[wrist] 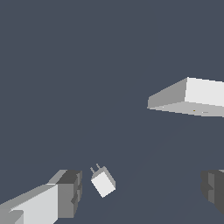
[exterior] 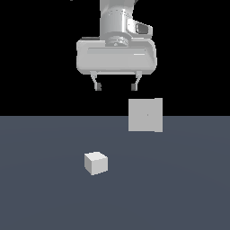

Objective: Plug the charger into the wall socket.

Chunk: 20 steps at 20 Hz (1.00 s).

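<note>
In the exterior view we see our gripper [exterior: 116,85] hanging high above the dark floor [exterior: 45,197], its two fingers spread wide with nothing between them. The charger [exterior: 95,162] sits on the floor well below, a little toward the exterior view's left of the gripper's centre line. The wall socket [exterior: 145,115] stands upright further back, toward the exterior view's right of the charger and well apart from it, with a faint dot at the middle of its face. Nothing touches the charger, so we judge that we are at the opening step: the approach to the pick, with the grasp not yet made.

In the wrist view we look down between our fingertips [wrist: 70,192], one at each side of the frame, and the gap confirms the jaws stand open. The charger [wrist: 103,182] lies near one finger instead of midway, turned at an angle to the finger line, and two small prongs show on one of its faces. The wall socket [wrist: 197,96] appears as a slab off to one side.

For the next move we judge that we need to centre over the charger, rotate the wrist so the pads meet two flat sides, and descend before closing. We should leave the prong face free, since it must later meet the socket's face.
</note>
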Available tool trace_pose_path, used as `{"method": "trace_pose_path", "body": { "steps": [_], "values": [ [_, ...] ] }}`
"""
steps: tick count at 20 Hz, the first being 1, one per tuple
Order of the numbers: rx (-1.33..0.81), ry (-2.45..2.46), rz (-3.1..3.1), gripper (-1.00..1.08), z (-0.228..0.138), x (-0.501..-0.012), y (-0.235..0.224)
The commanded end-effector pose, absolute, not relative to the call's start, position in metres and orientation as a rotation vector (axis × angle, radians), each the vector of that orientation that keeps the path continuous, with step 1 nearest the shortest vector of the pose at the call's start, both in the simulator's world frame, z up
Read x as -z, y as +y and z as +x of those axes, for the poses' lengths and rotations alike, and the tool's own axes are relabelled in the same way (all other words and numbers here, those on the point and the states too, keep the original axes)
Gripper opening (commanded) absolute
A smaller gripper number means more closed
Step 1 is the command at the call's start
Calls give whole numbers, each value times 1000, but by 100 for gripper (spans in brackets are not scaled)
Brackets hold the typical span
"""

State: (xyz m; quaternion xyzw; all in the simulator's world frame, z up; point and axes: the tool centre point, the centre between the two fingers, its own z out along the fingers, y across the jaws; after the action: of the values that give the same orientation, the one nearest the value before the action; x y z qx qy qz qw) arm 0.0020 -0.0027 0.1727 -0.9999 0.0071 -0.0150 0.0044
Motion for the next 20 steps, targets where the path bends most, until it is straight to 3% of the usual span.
{"method": "trace_pose_path", "body": {
  "steps": [1,20],
  "values": [
    [47,22,-3132,100,2,-173,-3],
    [159,-330,-3092,100,-32,-133,18]
  ]
}}
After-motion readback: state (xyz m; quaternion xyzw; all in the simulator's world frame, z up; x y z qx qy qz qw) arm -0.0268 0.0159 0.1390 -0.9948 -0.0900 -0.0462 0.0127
